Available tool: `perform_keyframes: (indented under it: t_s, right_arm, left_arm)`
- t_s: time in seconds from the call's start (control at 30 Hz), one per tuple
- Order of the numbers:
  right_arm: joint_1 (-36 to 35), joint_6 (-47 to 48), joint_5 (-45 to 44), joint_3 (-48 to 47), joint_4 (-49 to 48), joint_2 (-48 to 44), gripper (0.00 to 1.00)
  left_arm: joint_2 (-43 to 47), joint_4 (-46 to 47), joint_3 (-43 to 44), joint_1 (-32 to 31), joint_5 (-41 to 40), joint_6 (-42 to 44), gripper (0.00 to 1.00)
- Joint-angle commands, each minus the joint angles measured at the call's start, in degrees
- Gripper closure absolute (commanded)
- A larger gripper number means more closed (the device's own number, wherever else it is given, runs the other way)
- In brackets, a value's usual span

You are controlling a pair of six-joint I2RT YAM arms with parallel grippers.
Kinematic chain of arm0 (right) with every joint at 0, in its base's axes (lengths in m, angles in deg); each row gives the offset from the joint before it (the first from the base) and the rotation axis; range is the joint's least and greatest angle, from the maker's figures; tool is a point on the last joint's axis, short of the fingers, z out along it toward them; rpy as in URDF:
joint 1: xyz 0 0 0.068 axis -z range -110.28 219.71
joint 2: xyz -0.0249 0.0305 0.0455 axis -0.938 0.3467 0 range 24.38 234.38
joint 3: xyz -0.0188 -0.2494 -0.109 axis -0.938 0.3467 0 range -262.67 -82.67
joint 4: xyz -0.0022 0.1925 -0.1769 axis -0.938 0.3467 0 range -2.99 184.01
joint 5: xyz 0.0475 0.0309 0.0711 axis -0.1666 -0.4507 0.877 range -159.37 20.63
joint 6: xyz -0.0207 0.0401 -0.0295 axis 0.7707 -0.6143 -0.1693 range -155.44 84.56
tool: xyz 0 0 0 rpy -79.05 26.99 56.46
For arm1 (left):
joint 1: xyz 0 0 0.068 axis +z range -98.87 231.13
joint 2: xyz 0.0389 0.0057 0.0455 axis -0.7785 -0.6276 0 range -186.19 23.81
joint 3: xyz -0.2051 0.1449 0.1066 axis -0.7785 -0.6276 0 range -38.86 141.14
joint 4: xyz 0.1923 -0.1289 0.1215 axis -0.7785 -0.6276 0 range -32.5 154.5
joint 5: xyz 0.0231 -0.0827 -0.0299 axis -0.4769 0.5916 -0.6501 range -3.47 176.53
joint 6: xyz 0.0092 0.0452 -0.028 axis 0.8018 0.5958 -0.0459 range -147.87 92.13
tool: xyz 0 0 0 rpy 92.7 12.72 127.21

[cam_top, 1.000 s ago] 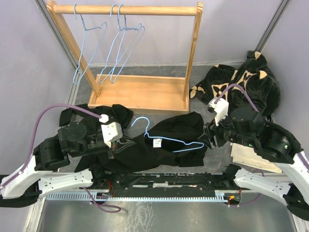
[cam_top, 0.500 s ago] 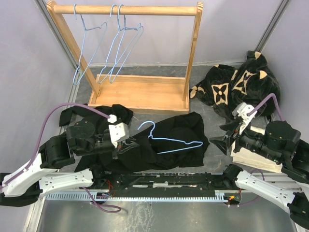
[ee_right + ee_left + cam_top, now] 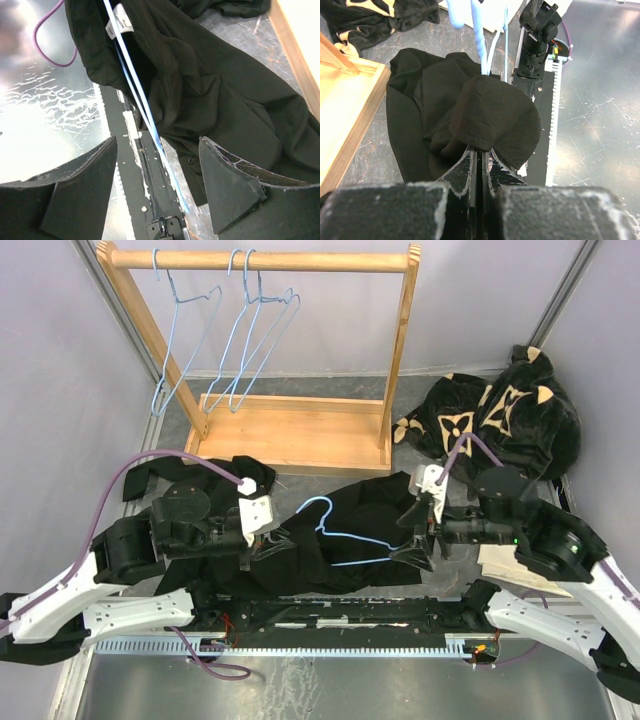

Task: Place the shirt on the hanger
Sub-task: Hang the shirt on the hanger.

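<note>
Left gripper [image 3: 479, 150] pinches shirt [image 3: 370, 510] at nine o'clock; right gripper [image 3: 157, 145] gapes astride hanger [image 3: 358, 538] at three. Shirt not yet hung.

Grey mottled table [image 3: 425, 390]. Bears a wooden rack [image 3: 290, 430] at 12 o'clock, a flower-patterned black plush garment [image 3: 500, 410] at 2 o'clock, the shirt [image 3: 375, 505] rumpled at centre with the hanger [image 3: 345, 537] across it, another black garment [image 3: 240, 475] at 9 o'clock
</note>
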Motion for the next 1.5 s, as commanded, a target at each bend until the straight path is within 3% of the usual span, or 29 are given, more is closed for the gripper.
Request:
perform_keyframes:
  t_s: [0.0, 0.3, 0.87, 1.07, 1.47]
  right_arm:
    - [0.11, 1.16, 8.7, 1.0, -9.44, 2.6, 0.26]
    - [0.11, -3.3, 16.57, 3.86, -16.97, 5.52, 0.21]
    - [-0.76, -5.62, 14.34, 7.13, -21.36, 5.63, 0.24]
    - [-1.11, -5.19, 14.42, 7.35, -21.69, 6.57, 0.3]
    - [-1.38, -4.92, 14.16, 7.94, -22.62, 7.15, 0.55]
  left_arm:
    - [-0.76, 3.08, 1.36, 0.08, 2.19, -3.04, 0.97]
    - [-2.25, 3.13, 1.27, -0.02, 1.85, -3.13, 0.97]
    - [-3.55, 4.31, 0.89, 0.04, 2.1, -2.86, 0.97]
    - [-3.68, 4.41, 0.84, 0.06, 1.94, -2.77, 0.97]
    - [-3.58, 4.58, 0.63, 0.03, 1.17, -2.6, 0.97]
